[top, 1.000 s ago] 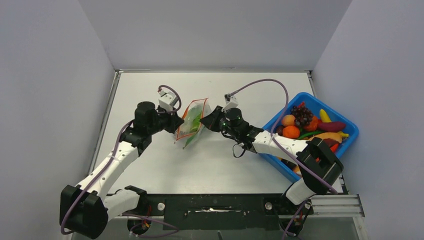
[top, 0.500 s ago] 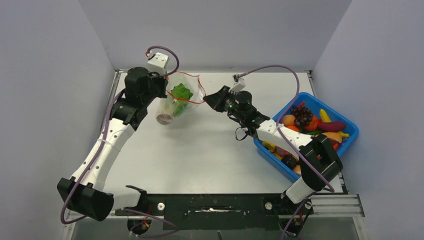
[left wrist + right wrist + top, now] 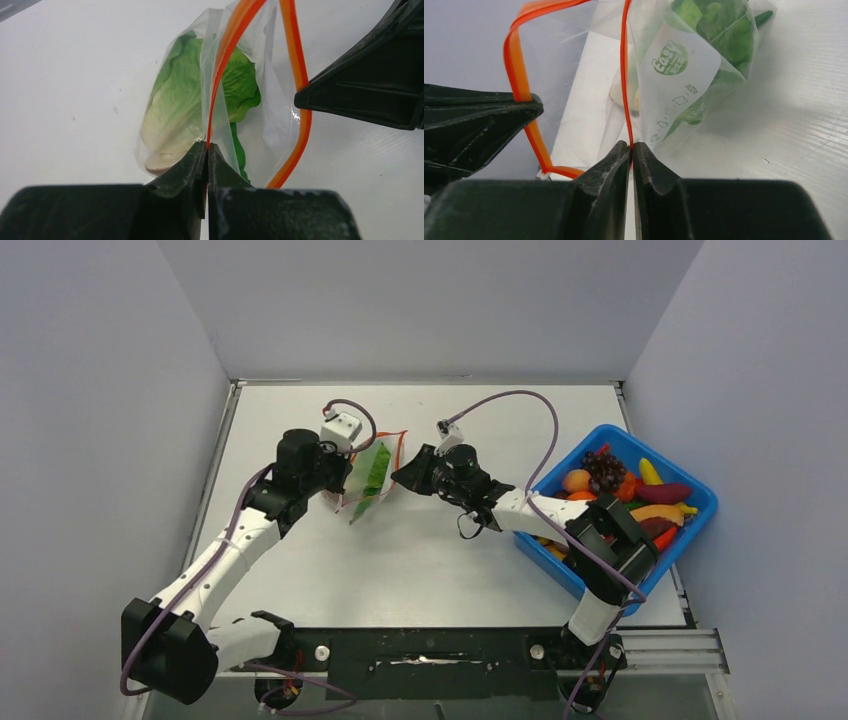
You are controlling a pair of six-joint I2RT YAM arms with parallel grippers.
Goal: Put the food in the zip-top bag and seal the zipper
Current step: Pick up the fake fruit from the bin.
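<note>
The clear zip-top bag [image 3: 372,475] hangs between my two grippers over the table's middle-left, with a green lettuce leaf [image 3: 175,100] inside. My left gripper [image 3: 207,145] is shut on one side of the orange-red zipper [image 3: 226,50]. My right gripper [image 3: 631,145] is shut on the opposite side of the zipper [image 3: 625,75]. The strip loops apart between the two pinch points, so the mouth gapes. In the top view the left gripper [image 3: 345,478] and right gripper [image 3: 398,478] face each other across the bag. The rest of the food [image 3: 620,490] lies in the bin.
A blue plastic bin [image 3: 700,505] holding several toy fruits and vegetables stands at the table's right edge, beside the right arm. White table surface [image 3: 420,550] lies below the bag. Grey walls enclose the back and both sides.
Half a second ago the bag was raised toward the back left by both grippers. It has come back down and right, near where it hung a second ago.
</note>
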